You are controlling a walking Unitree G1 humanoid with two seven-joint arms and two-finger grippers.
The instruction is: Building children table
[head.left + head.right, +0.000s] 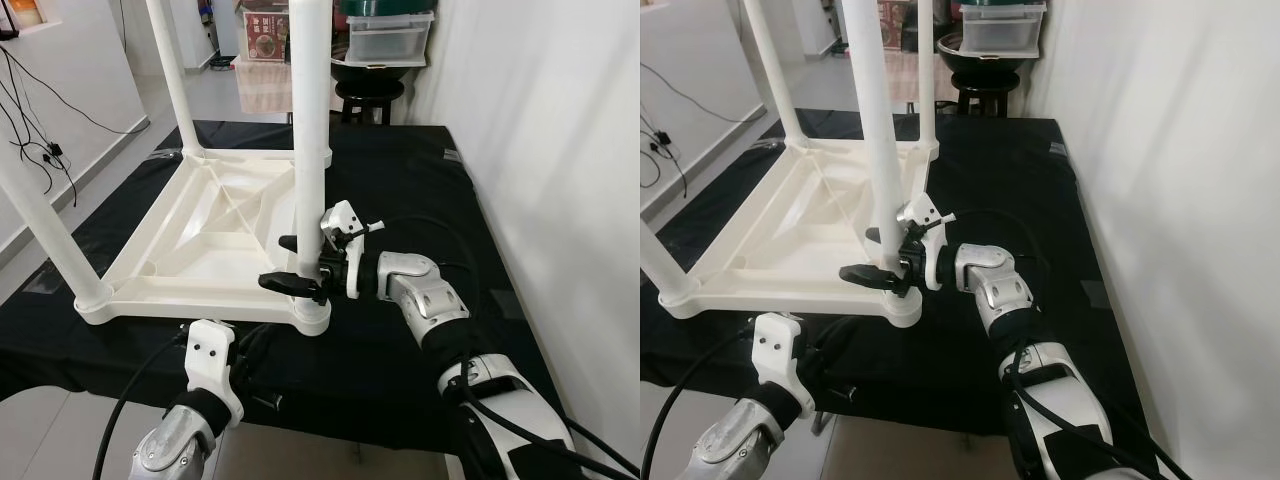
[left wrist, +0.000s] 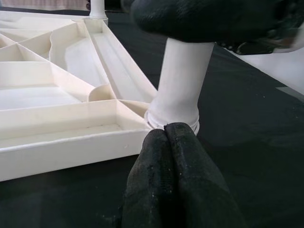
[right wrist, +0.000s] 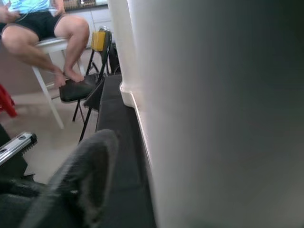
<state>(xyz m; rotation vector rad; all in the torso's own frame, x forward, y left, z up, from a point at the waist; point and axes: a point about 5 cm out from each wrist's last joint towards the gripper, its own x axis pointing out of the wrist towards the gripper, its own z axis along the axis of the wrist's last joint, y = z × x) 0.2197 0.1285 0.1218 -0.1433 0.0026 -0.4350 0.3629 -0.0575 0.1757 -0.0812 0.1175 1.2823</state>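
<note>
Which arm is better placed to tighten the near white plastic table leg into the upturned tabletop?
The right. The right gripper has its black fingers on either side of the near white plastic table leg, just above its socket. The left gripper is shut, low at the black-covered edge.

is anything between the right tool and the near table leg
Nothing visible. The right tool already straddles the near white plastic table leg just above its socket in the upturned white tabletop, one finger on each side. The left tool is shut, low by that corner.
</note>
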